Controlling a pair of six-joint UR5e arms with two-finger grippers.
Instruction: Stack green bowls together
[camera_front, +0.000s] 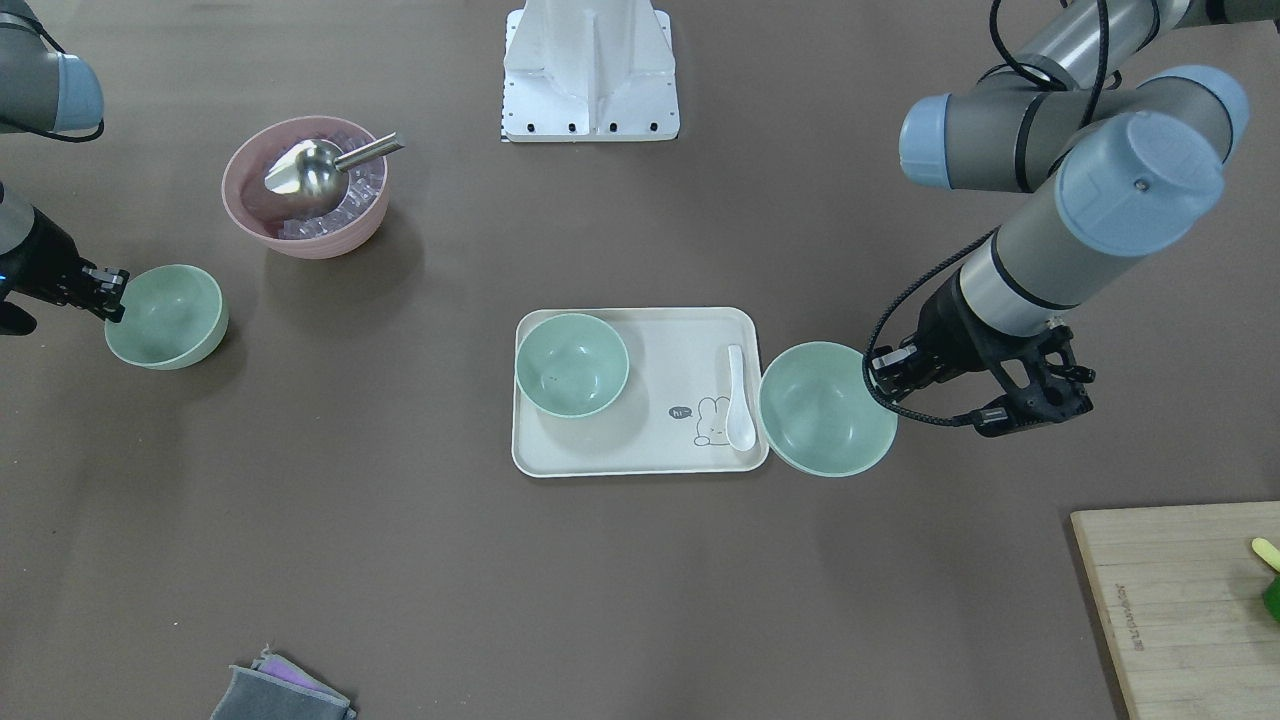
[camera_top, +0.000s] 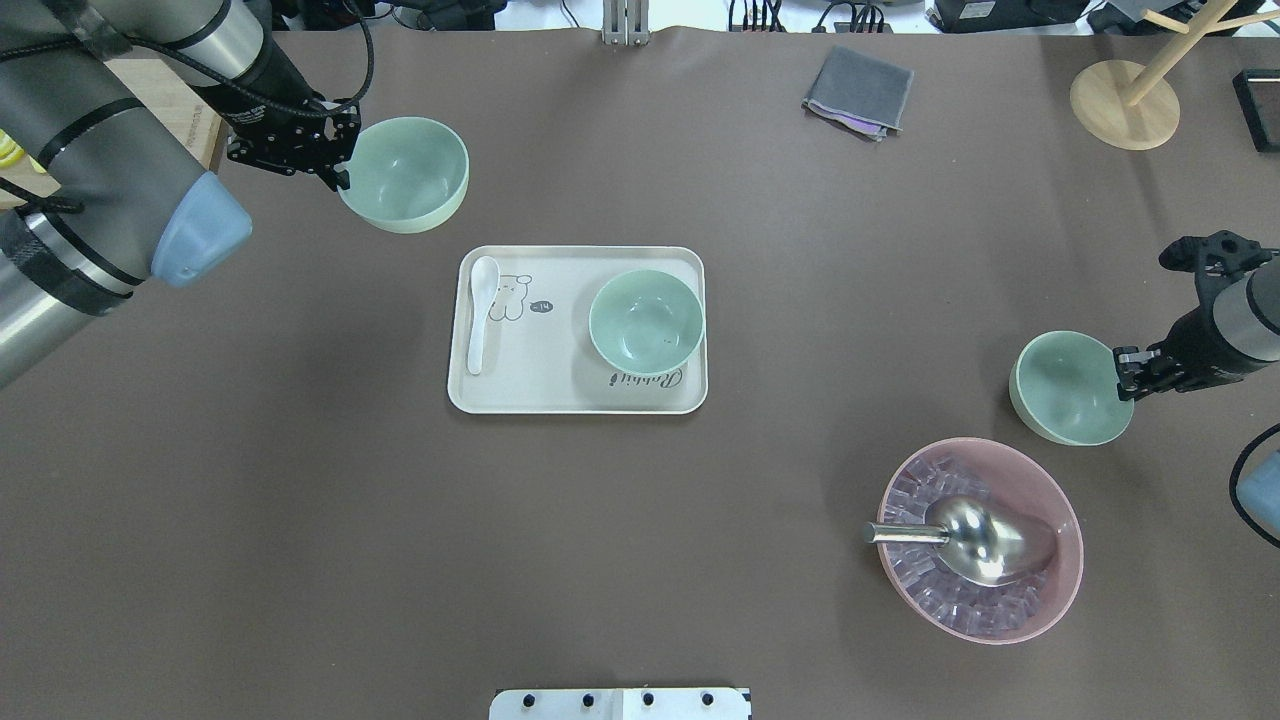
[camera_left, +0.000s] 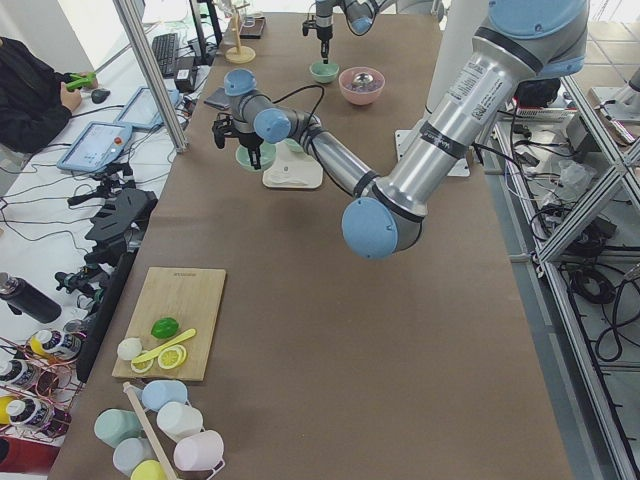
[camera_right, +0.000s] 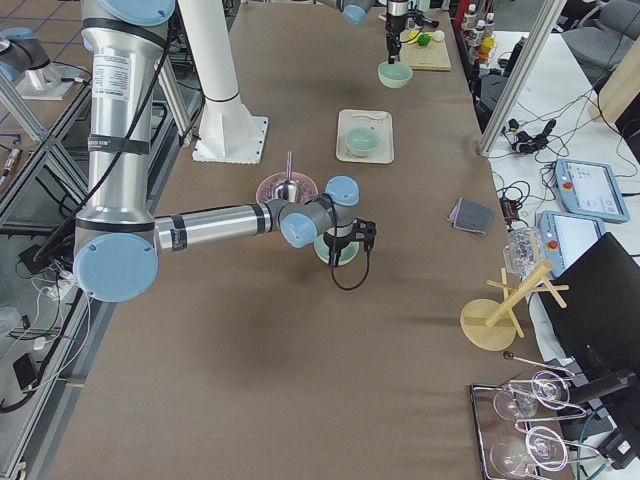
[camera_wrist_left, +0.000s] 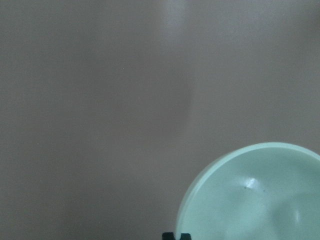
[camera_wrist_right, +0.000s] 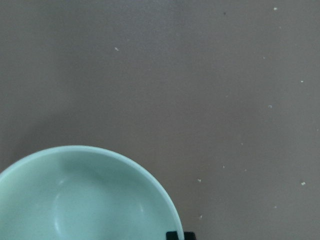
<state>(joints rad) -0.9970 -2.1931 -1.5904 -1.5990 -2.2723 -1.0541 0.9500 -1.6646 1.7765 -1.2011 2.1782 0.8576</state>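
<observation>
Three pale green bowls show. One (camera_top: 645, 322) stands on the cream tray (camera_top: 560, 385) at its right end. My left gripper (camera_top: 340, 165) is shut on the rim of a second bowl (camera_top: 405, 175), held well above the table by the tray's far left corner; it also shows in the front view (camera_front: 828, 420) and the left wrist view (camera_wrist_left: 255, 195). My right gripper (camera_top: 1125, 372) is shut on the rim of the third bowl (camera_top: 1065, 388), far right near the pink bowl; it also shows in the right wrist view (camera_wrist_right: 90, 195).
A pink bowl (camera_top: 1055, 600) with ice and a metal scoop (camera_top: 975, 535) stands close in front of the right-hand bowl. A white spoon (camera_top: 480, 310) lies on the tray. A grey cloth (camera_top: 858, 90), a wooden stand (camera_top: 1125, 100) and a cutting board (camera_front: 1180, 600) lie at the table's edges.
</observation>
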